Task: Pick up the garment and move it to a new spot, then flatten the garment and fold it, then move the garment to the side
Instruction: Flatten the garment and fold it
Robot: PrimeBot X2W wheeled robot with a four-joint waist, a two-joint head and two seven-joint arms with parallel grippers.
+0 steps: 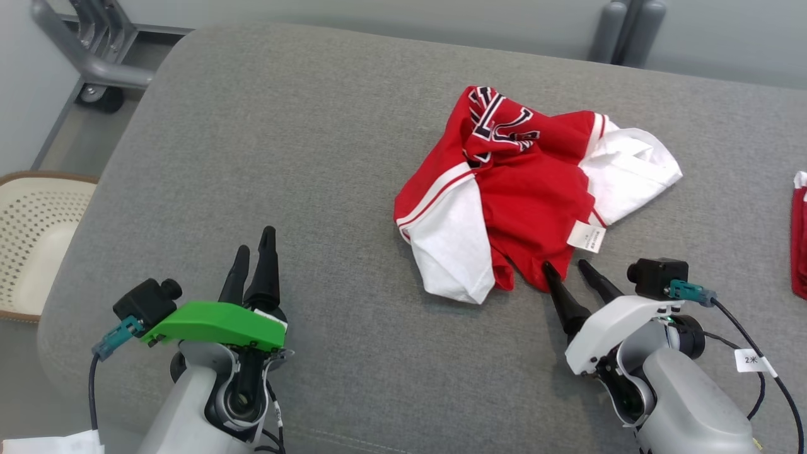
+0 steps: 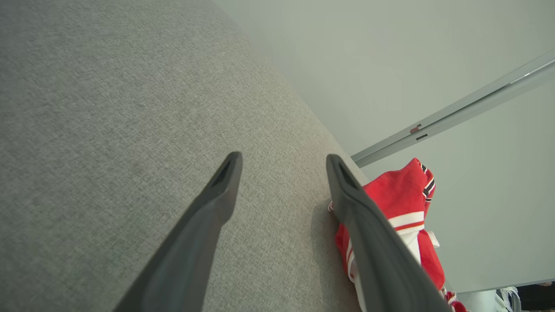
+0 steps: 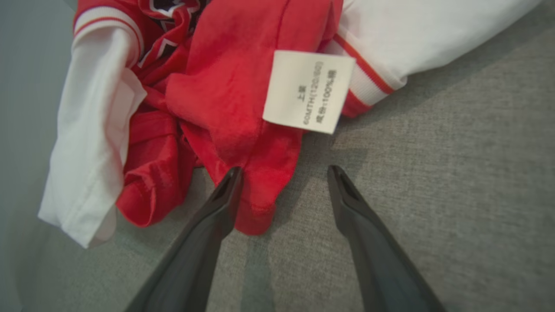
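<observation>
At the near red hem [image 3: 256, 208] of the crumpled red-and-white jersey [image 1: 529, 189], the right hand [image 1: 565, 265] stands released, its two dark fingers spread and gripping nothing. One finger appears to touch the red cloth; the other lies over bare grey upholstery. Just beyond the tips sits the white care label [image 3: 308, 91]. Past it the jersey lies bunched on the right half of the grey upholstered surface [image 1: 284, 157], with a white sleeve out to either side and its lettering rumpled at the far end. The left hand [image 1: 255, 239] is likewise released and empty, hovering over bare fabric well apart from the jersey.

The step in hand looks like the first pick. To do it well, the right hand should probably reach a little deeper so both fingers straddle the hem, then press into the cushion and clench on a firm fold of cloth. A grip on the label alone would likely slip. Lifting high enough for the trailing sleeves to clear the surface, before carrying toward the open left side, should keep the jersey from dragging.
</observation>
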